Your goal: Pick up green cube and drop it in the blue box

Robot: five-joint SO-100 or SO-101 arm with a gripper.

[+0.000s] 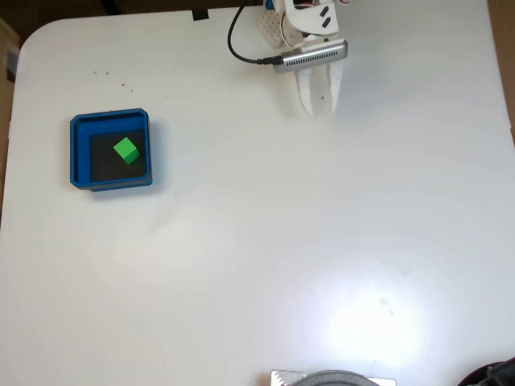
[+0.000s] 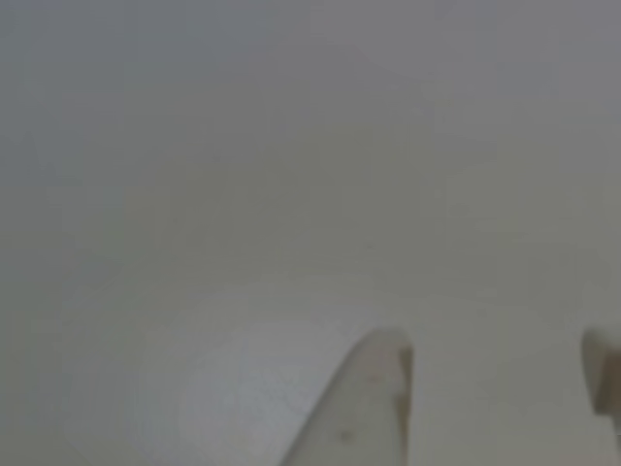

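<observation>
The green cube (image 1: 125, 150) lies inside the blue box (image 1: 78, 153), resting on the tray's dark floor toward its upper right part, tilted so its corners point diagonally in the fixed view. From my remote station I see the box well to the left of the pincer (image 1: 319, 103) and somewhat lower in the frame, with bare white table (image 1: 265, 249) between them. The pincer hangs at the top edge of the table, its two white fingers pointing down the frame and slightly spread, with a narrow gap between the tips and nothing held in it. A grey, ribbed module (image 1: 310, 57) sits across the arm just above the fingers, and a black cable (image 1: 238, 47) curls away from its left end toward the table's far edge. A round grey object (image 1: 331, 378) pokes in at the bottom edge, far below the pincer.

In the other view, I see a blurred, pale grey surface (image 2: 291, 175). One white finger (image 2: 364, 408) rises from the bottom edge, and the tip of the second (image 2: 604, 374) shows at the right edge, with open space between them: the pincer (image 2: 500, 364) is spread and empty.
</observation>
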